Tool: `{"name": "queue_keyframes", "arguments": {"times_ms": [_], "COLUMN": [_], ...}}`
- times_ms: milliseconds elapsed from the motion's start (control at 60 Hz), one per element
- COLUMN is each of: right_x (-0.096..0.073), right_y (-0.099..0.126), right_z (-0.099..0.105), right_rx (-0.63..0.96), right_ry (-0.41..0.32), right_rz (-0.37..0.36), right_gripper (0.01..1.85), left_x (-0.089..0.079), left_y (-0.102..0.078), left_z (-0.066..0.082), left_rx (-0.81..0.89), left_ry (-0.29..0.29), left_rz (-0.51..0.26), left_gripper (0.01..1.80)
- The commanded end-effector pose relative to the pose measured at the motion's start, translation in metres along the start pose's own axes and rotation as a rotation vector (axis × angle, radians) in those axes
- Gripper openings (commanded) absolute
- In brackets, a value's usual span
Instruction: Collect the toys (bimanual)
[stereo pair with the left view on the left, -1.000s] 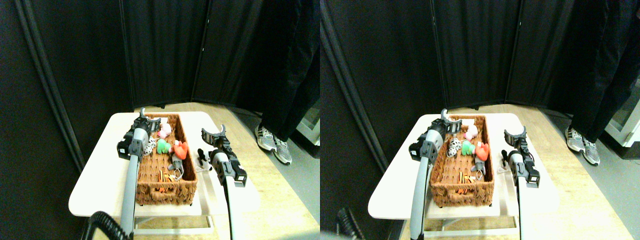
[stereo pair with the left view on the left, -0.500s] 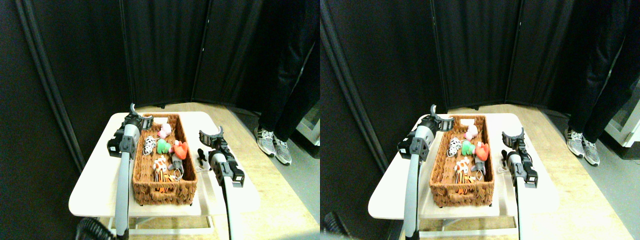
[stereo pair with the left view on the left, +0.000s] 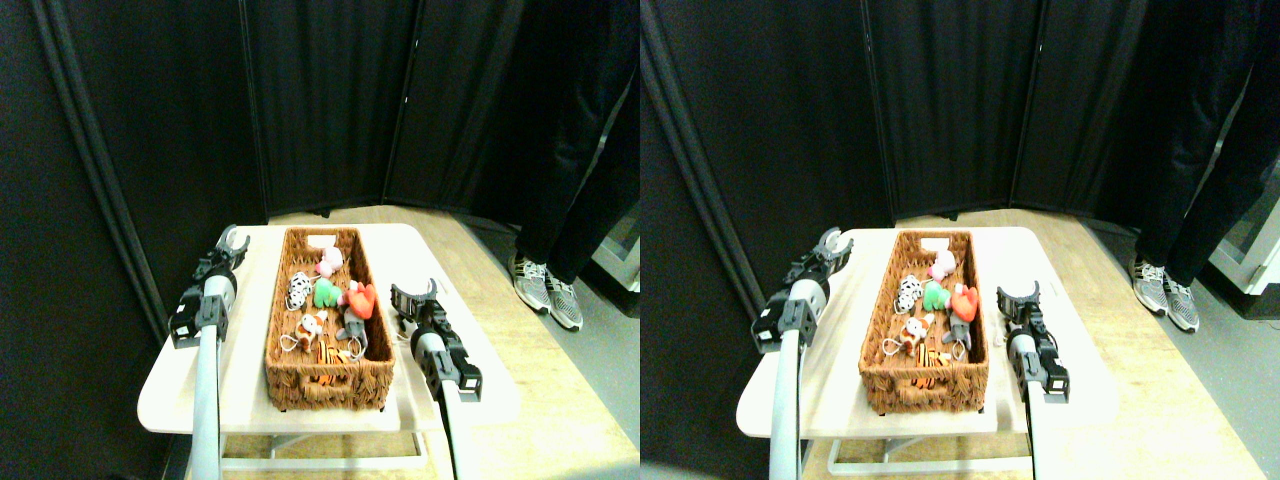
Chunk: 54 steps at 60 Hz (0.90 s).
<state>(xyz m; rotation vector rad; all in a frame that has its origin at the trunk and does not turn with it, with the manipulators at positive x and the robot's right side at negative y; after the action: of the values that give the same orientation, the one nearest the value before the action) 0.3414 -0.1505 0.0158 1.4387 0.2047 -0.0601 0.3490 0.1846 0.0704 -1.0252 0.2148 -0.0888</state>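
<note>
Left claw (stereo pair with the left view on the left: 228, 243) closed, empty, over worktop (stereo pair with the left view on the left: 190, 385); basket (stereo pair with the left view on the left: 325, 375) with toys (stereo pair with the left view on the left: 330, 295) just right. Right claw (stereo pair with the left view on the left: 410, 296) apart, basket left.

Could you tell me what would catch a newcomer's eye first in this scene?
Probably the long brown woven basket in the middle of the white table, holding a cluster of bright small plush toys. Next, the left gripper and right gripper, flanking it, only the right one with open jaws. A person's sneakers stand at right.
</note>
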Motion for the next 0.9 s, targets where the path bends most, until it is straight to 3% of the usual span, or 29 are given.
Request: {"name": "queue_keyframes", "arguments": {"times_ms": [17, 233, 300, 817, 900], "right_x": [0.0, -0.007, -0.008, -0.014, -0.013], "right_y": [0.003, -0.005, -0.014, -0.047, -0.048], "right_z": [-0.001, 0.003, 0.005, 0.012, 0.012], "right_rx": [-0.007, -0.002, -0.008, 0.03, 0.037], "right_ry": [0.007, -0.023, -0.028, -0.084, -0.11], "right_rz": [0.038, 0.008, -0.019, -0.086, -0.083], "right_gripper": [0.65, 0.64, 0.75, 0.74, 0.59], "left_x": [-0.002, -0.004, -0.002, -0.004, -0.005], "left_y": [0.006, 0.036, 0.044, 0.059, 0.056], "left_z": [0.003, 0.007, 0.004, -0.006, -0.007], "left_rx": [0.026, 0.027, 0.013, -0.025, -0.036], "left_ry": [-0.062, -0.088, -0.106, -0.125, -0.134], "left_rz": [-0.001, 0.053, 0.063, 0.069, 0.069], "left_gripper": [0.1, 0.05, 0.07, 0.09, 0.08]}}
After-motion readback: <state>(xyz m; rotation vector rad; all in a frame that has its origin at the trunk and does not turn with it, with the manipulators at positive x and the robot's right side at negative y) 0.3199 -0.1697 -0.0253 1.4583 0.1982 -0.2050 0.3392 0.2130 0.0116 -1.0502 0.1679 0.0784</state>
